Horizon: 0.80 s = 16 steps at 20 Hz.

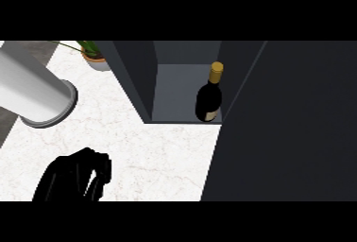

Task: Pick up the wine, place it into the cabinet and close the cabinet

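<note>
Wine (208,97) — upright inside cabinet (140,75) | left hand (73,177) — well apart at lower left, curled, holding nothing

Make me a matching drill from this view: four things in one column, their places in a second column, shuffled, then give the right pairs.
Things:
1. wine bottle
2. potted plant
3. left hand
4. cabinet door

Places:
A. lower left, over the counter
B. upright inside the cabinet
C. swung open at the right
D. far end of the counter, top left

Pairs: 1-B, 2-D, 3-A, 4-C
</note>
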{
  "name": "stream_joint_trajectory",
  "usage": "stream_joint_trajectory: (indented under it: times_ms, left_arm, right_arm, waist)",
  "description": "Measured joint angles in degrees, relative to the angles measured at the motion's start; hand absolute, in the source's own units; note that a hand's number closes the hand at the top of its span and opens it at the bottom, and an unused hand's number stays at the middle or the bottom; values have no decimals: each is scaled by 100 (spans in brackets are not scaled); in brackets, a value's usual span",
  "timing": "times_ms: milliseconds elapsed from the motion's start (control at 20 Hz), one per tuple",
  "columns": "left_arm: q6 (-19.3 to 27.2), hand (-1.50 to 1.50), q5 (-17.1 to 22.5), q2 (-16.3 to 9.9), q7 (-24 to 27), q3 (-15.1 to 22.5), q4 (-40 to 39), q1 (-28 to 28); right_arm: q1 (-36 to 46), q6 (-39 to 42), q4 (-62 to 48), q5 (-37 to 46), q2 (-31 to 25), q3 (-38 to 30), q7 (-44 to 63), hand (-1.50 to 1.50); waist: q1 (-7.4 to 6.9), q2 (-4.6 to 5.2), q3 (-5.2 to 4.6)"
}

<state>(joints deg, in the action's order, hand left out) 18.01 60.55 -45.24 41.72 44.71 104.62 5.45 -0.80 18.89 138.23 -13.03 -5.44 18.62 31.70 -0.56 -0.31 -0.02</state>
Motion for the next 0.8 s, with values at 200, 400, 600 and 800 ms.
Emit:
stream_joint_trajectory:
  times_ms: [200, 400, 600, 800]
  left_arm:
    - [-324, -150, 73, -469, 217, -331, 268, -620]
    - [-821, -150, 388, -899, 432, -860, 341, -1165]
    - [-1222, -150, 680, -1167, 596, -1285, 287, -1582]
    - [-1586, -150, 920, -1481, 700, -1668, 202, -1999]
  right_arm:
    - [37, -161, -2, 68, 248, 860, 245, 150]
    - [363, -632, -14, 358, 413, 1578, 565, 150]
    - [783, -1206, -42, 829, 409, 2225, 982, 150]
    - [1331, -1964, -318, 1171, 358, 2829, 1046, 150]
  waist:
    - [-24, -9, -3]
    - [-45, -18, -8]
    - [-79, -32, -15]
    - [-146, -42, -21]
